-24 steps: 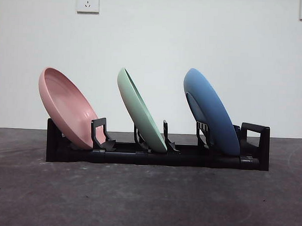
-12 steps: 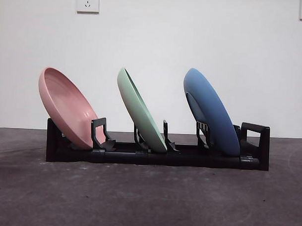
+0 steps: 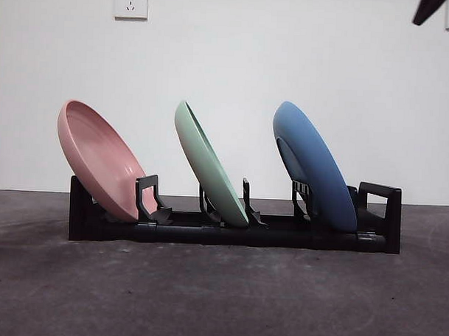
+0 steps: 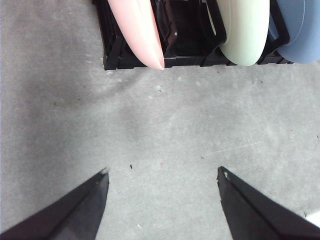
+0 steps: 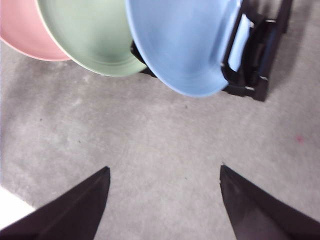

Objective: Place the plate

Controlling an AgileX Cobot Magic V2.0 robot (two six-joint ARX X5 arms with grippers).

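We see pink plate [image 3: 99, 160], green plate [image 3: 210, 167] and blue plate [image 3: 313, 167] leaning in the black rack [image 3: 233, 231]; left gripper [image 4: 162, 172] and right gripper [image 5: 164, 170] both spread apart, empty, above bare table [image 3: 220, 293].

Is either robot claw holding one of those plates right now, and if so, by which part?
No, nothing is held. The left gripper and right gripper are both open over bare table, and the pink plate, green plate and blue plate stand in the rack.
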